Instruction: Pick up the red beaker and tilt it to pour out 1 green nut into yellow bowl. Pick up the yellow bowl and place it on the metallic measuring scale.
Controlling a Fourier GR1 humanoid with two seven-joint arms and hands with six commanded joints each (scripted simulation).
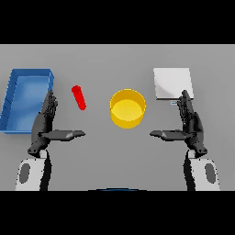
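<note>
On the grey bench (114, 156) four things are sitting: one red beaker (79, 97), one yellow bowl (128, 108), one metallic scale (172, 83) and one blue tray (25, 98). The beaker is standing between tray and bowl, touching neither. The left hand (45, 125) and right hand (190, 124) are hovering with fingers straight, thumbs pointing inward, holding nothing.
</note>
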